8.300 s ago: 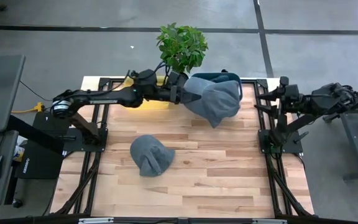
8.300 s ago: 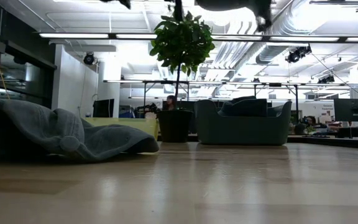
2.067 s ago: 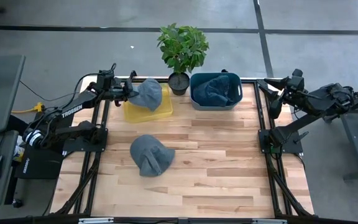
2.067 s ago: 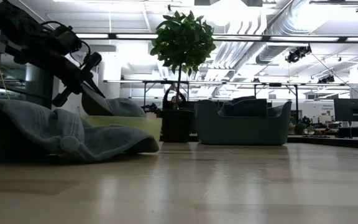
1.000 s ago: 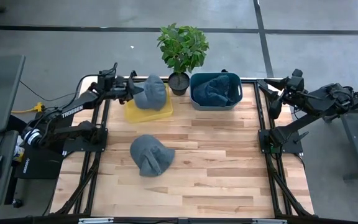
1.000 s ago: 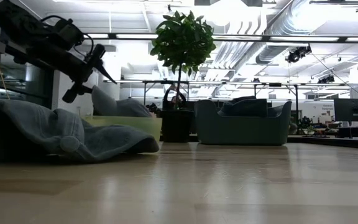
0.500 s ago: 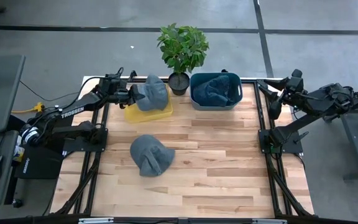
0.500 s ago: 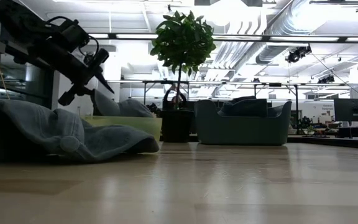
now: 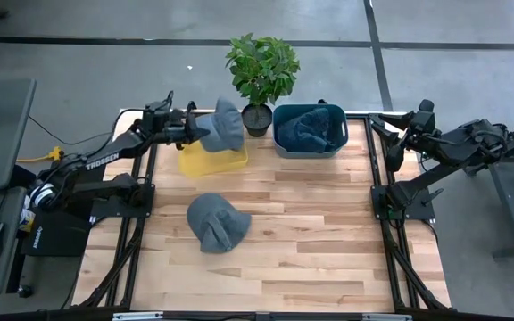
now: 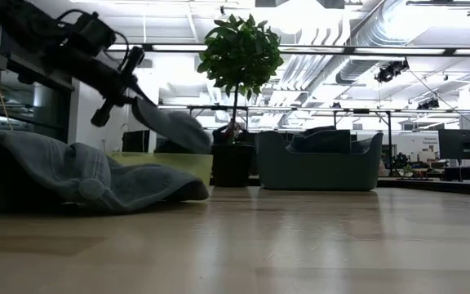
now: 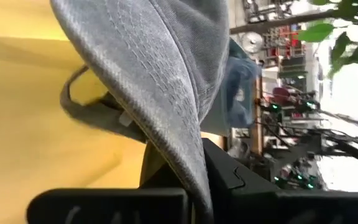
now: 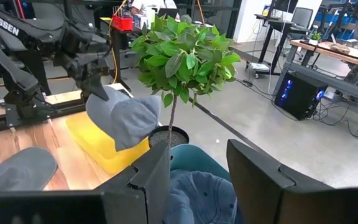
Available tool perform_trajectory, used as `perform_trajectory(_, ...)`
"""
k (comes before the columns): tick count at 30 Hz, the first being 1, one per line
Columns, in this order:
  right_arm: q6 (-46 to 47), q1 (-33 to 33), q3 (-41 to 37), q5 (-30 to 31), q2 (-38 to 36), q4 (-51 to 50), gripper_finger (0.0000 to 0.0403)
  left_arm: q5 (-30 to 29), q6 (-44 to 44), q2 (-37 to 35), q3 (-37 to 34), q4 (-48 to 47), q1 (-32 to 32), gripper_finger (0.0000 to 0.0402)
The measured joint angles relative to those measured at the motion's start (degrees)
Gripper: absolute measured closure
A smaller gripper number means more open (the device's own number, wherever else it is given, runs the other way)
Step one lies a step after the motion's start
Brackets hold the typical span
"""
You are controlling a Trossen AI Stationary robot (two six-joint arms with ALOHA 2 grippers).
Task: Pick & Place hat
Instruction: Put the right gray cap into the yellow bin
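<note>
A grey hat (image 9: 227, 125) hangs over the yellow tray (image 9: 214, 161) at the table's far left, with my left gripper (image 9: 205, 130) shut on it. The low view shows that hat (image 10: 174, 126) drooping from the gripper (image 10: 137, 96) just above the tray (image 10: 166, 163). A second grey hat (image 9: 217, 221) lies flat on the table's middle. My right gripper (image 12: 197, 180) is open and empty, held high off the table's far right edge. My left gripper pinches the hat's stitched brim (image 11: 188, 165) by its edge between its two fingers. The fingers come from the table's left, nearly level and tipped slightly down. The crown (image 10: 182, 131) hangs slack beyond and below the fingers and looks clear of the tray.
A blue bin (image 9: 309, 145) with blue-grey cloth inside stands right of the tray. A potted plant (image 9: 261, 67) stands between them at the far edge. Black frame rails run along both sides of the table.
My left gripper has carried the hat left from above the blue bin and lowered it over the yellow tray. The hat still hangs from the fingers, now above the tray.
</note>
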Motion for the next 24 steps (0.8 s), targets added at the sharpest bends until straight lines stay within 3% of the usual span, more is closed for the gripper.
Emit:
perform_trajectory(5, 0.0, 0.0, 0.0, 0.0, 0.0, -0.1, 0.0249, 2.9, 3.0, -0.7, 6.6, -9.6, 0.0, 0.0396)
perform_trajectory(10, 0.0, 0.0, 0.0, -0.6, 0.0, -0.1, 0.0249, 7.0, 7.5, -0.7, 15.6, -26.6, 0.0, 0.0397)
perform_trajectory(14, -0.1, 0.0, 0.0, -1.5, 0.0, -1.2, 0.0249, -0.6, 12.5, -0.5, 21.7, -44.2, 0.0, 0.0397)
perform_trajectory(17, 0.0, 0.0, 0.0, -1.5, 0.0, -2.7, 0.0249, -6.4, 14.9, -0.8, 24.1, -49.3, 0.0, 0.0397)
perform_trajectory(24, 0.0, 0.0, 0.0, -1.5, 0.0, -4.3, 0.0249, -5.3, 14.3, 0.5, 24.4, -51.9, 0.0, 0.0397)
